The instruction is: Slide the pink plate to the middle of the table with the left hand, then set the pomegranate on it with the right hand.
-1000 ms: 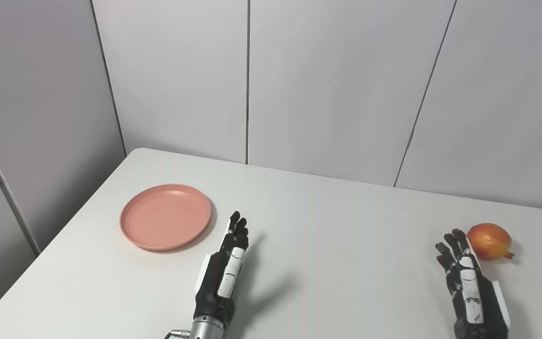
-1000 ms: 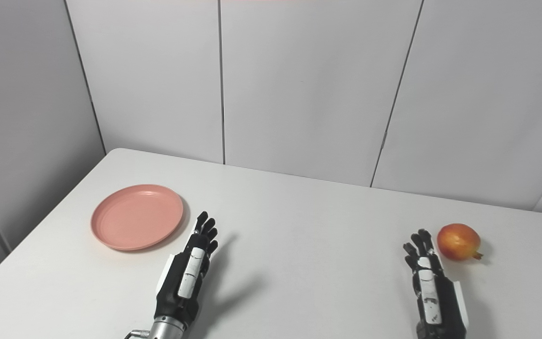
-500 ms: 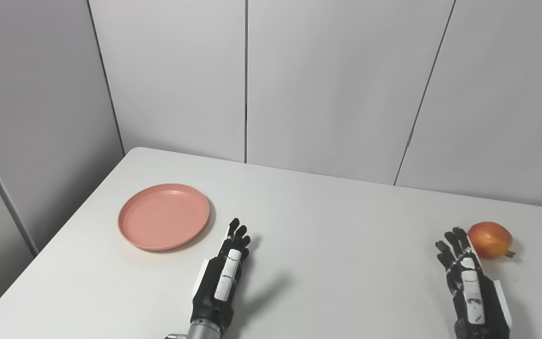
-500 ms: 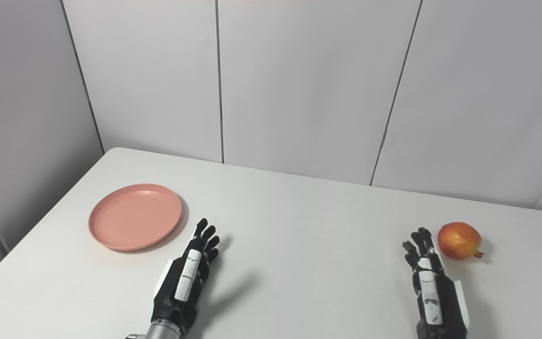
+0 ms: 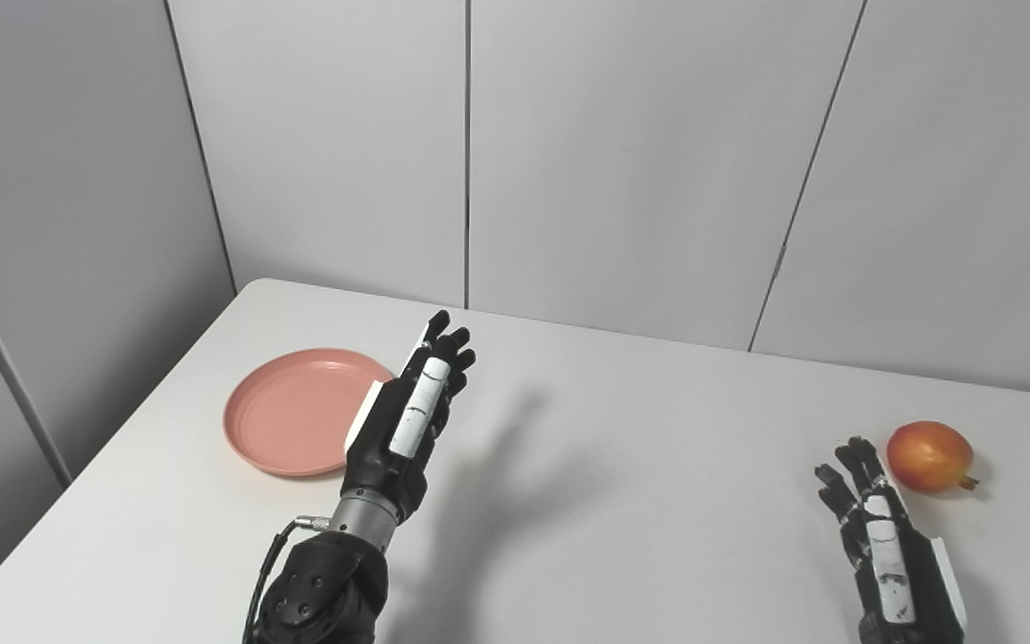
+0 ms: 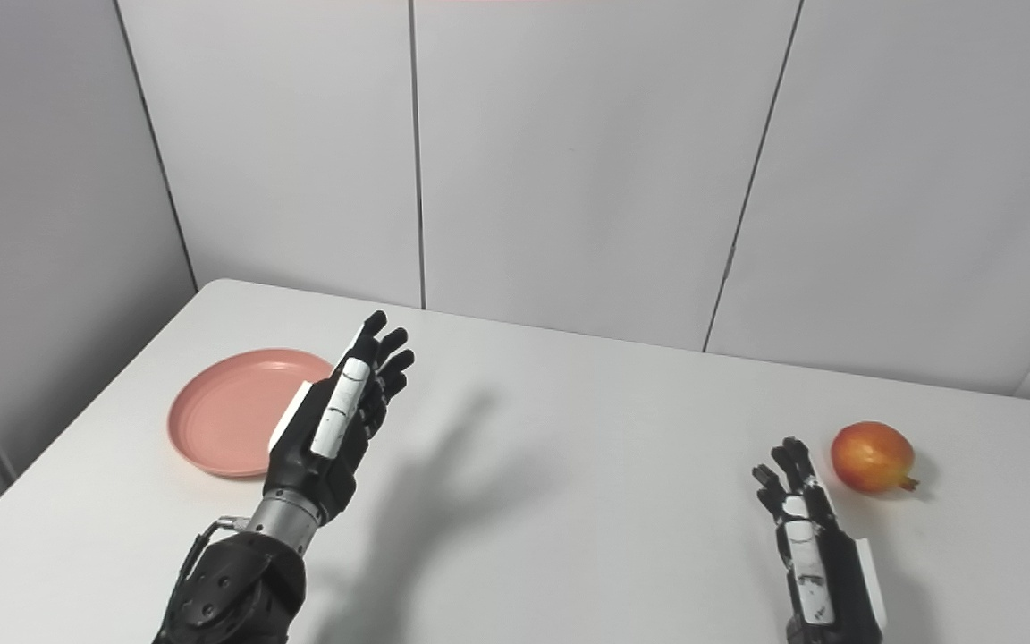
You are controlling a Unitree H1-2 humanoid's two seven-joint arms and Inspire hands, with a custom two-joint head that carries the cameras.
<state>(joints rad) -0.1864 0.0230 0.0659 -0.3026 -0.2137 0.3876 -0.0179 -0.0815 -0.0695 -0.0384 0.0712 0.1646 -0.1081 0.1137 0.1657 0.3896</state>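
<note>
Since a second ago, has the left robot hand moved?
Yes. The left robot hand has risen and gone forward, now overlapping the pink plate, which has not shifted.

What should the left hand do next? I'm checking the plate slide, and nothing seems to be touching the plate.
Probably carry the left hand over the pink plate to its left side. The hand is open and raised, its shadow well to the right, and the plate sits on the table's left side.

Left robot hand above pink plate
</note>
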